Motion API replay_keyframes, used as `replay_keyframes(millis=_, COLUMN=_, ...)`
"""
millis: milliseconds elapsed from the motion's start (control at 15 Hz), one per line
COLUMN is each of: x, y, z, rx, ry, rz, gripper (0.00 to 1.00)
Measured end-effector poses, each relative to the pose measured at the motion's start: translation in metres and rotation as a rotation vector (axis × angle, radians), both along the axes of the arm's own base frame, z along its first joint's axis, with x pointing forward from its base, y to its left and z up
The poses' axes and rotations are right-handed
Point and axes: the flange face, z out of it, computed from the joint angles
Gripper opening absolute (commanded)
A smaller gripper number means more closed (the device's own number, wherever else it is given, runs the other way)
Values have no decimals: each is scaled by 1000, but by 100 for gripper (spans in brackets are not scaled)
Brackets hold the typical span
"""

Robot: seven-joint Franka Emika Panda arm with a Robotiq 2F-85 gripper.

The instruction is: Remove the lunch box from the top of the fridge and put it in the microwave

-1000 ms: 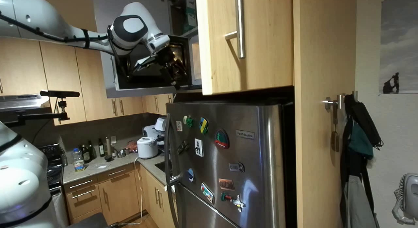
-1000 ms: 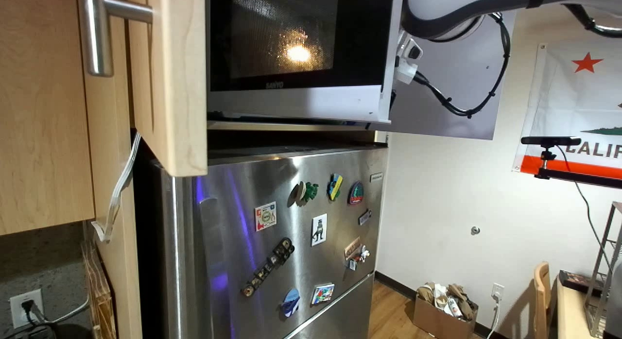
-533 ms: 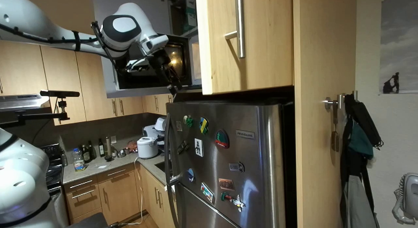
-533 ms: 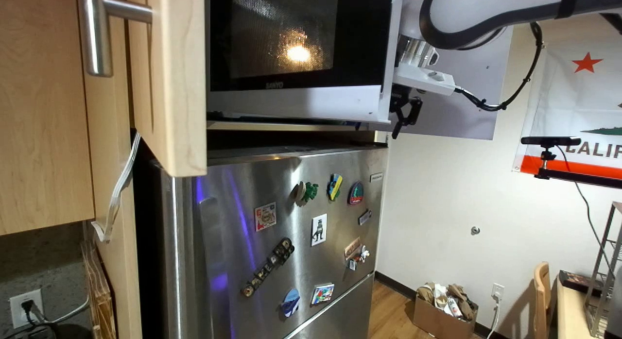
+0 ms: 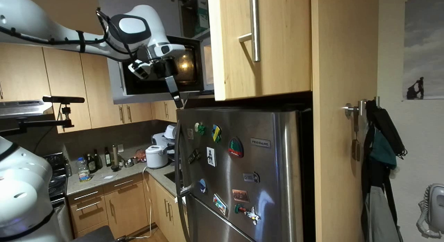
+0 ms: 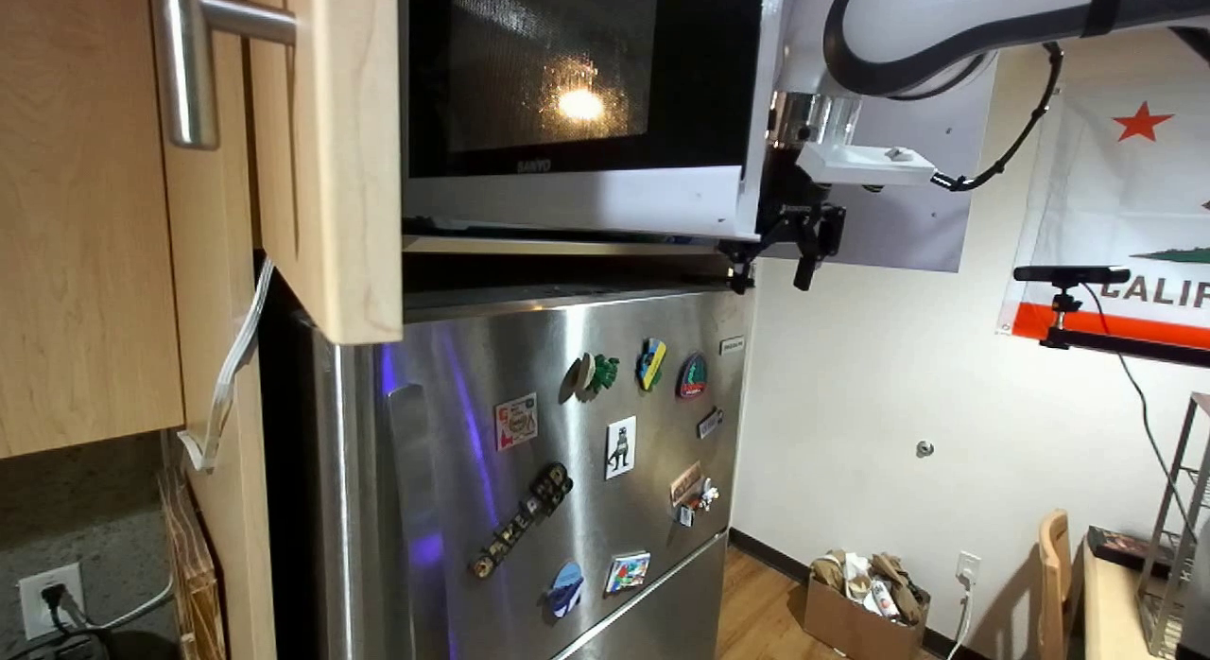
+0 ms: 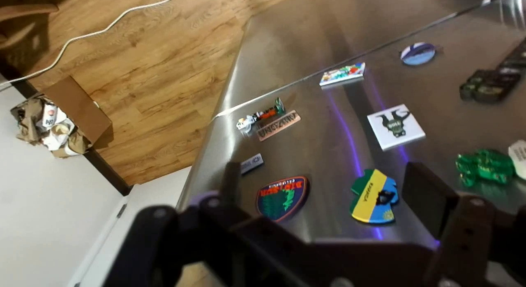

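In an exterior view, your arm (image 5: 133, 25) reaches in from the left; your gripper (image 6: 772, 282) points down, jaws spread, near the fridge (image 5: 225, 174).

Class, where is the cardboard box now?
In an exterior view, the cardboard box stands lower right, on the floor by the wall, right of the fridge.

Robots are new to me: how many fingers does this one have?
2, apart, in the wrist view: one finger at its left, another finger at its right. No others show.
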Motion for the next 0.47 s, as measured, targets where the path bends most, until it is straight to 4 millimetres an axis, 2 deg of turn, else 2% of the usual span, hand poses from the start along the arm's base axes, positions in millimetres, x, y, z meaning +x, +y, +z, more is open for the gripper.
replay_keyframes(millis=467, x=-4, y=-5, z=-13, rx=-60, ry=104, rz=200, gripper=100)
